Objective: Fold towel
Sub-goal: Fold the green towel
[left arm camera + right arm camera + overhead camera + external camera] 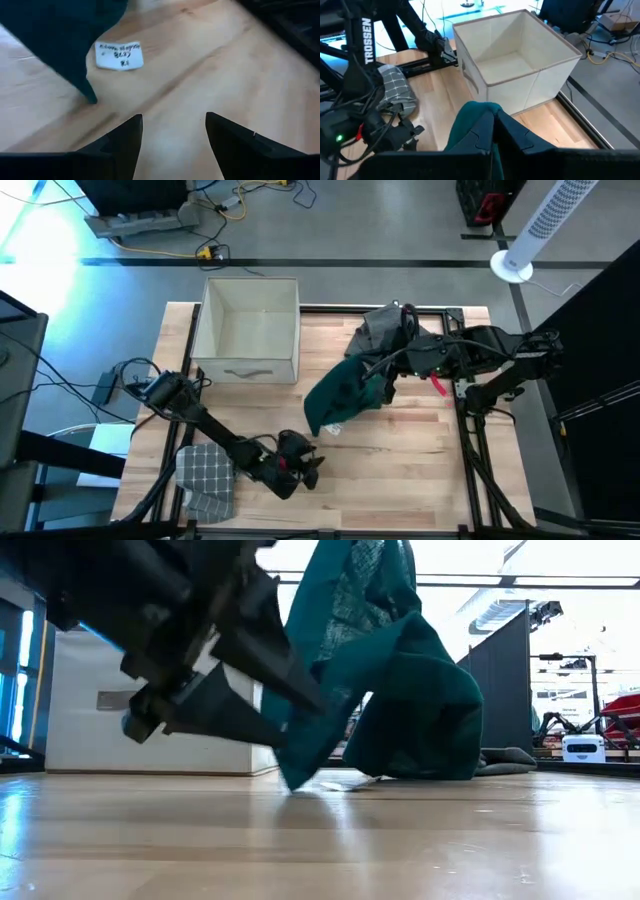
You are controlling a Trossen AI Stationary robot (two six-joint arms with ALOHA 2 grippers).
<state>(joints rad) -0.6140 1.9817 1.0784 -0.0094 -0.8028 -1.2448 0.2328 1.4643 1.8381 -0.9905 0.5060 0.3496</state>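
Observation:
A teal towel hangs bunched over the middle of the table, held up by my right gripper, which is shut on it. Its lowest corner touches the wood, and a white tag lies on the table beside that corner. My left gripper is open close above the table near the front edge. It is just short of the towel's low corner and has nothing between its fingers. My right gripper pinches a bunched upper part of the teal towel between its two fingers; how many layers cannot be told. The towel hangs slack below the fingers, with its lowest corner and a wider fold behind it on the table.
An open white fabric box stands at the far left of the table. A grey cloth lies heaped at the far edge behind the teal towel. A grey checked towel lies at the near left corner. Bare wood lies at the front right.

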